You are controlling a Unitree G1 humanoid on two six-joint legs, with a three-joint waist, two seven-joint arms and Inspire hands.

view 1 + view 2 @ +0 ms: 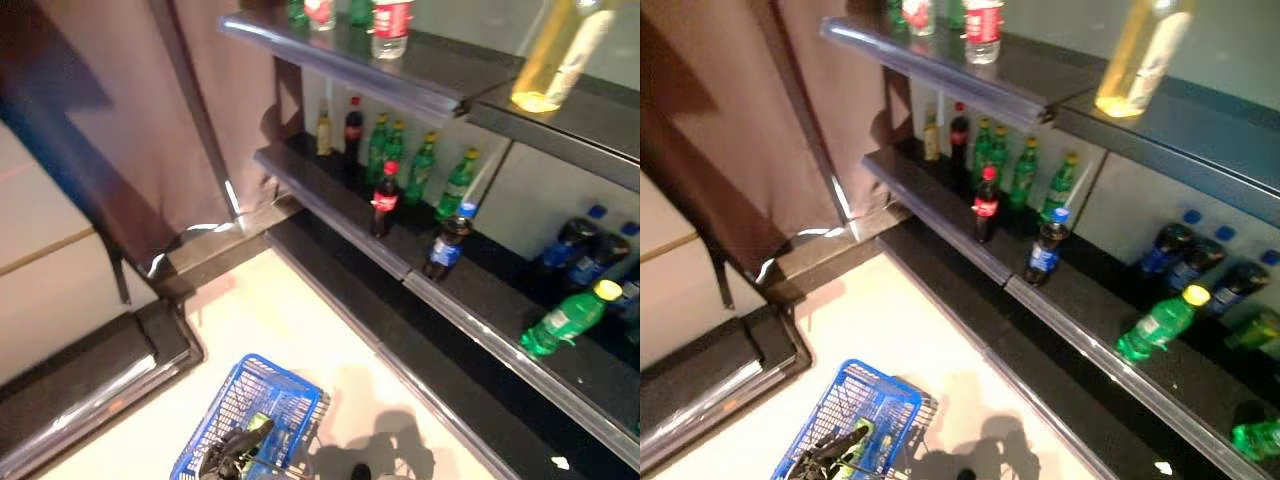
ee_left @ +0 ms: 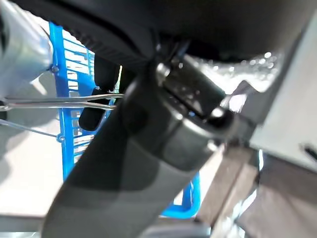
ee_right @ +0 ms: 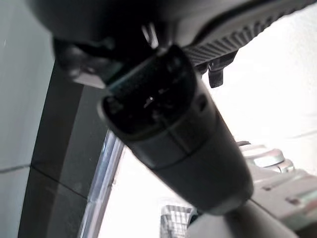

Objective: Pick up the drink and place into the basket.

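- A green plastic drink bottle with a yellow cap (image 1: 566, 320) is seen lying on the dark lower shelf (image 1: 470, 300), cap pointed up-right.
- The blue wire basket (image 1: 255, 405) is seen hanging from the left hand above the floor.
- The left hand (image 2: 148, 148) is closed on the basket's handles and the right hand (image 3: 168, 124) is open.

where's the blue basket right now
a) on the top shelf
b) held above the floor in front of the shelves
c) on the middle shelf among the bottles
b: the blue basket hangs from the left hand over the pale floor, below and in front of the shelves of bottles.
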